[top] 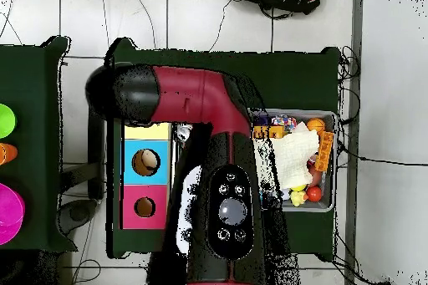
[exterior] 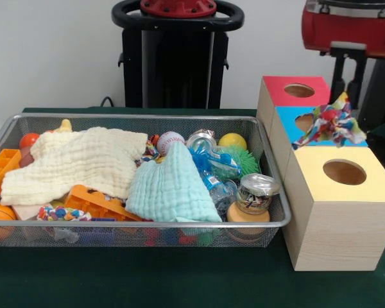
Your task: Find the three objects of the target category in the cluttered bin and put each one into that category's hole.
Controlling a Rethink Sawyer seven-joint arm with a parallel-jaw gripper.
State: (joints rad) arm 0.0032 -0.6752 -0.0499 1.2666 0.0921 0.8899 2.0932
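Note:
The wire mesh bin [exterior: 273,224] lies at left, full of clutter. My gripper [exterior: 348,96] hangs from the red arm [exterior: 350,25] at upper right, shut on the top of a multicoloured cloth bundle [exterior: 332,125]. The bundle hangs over the blue-topped box, just right of its round hole [exterior: 303,120]. A second multicoloured cloth bundle [exterior: 63,213] lies at the bin's front left, and a bit of multicoloured cloth shows beside the baseball. In the overhead view the arm [top: 226,181] hides the gripper; the blue hole [top: 146,162] and the bin [top: 328,206] show.
The red-topped box [exterior: 298,90] stands behind the blue one, the yellow-topped box [exterior: 344,172] in front. The bin holds a cream cloth [exterior: 77,160], a pale green cloth [exterior: 170,186], a baseball [exterior: 170,141], a spiky green ball [exterior: 245,160], a candle jar [exterior: 253,199] and orange plastic pieces [exterior: 99,202].

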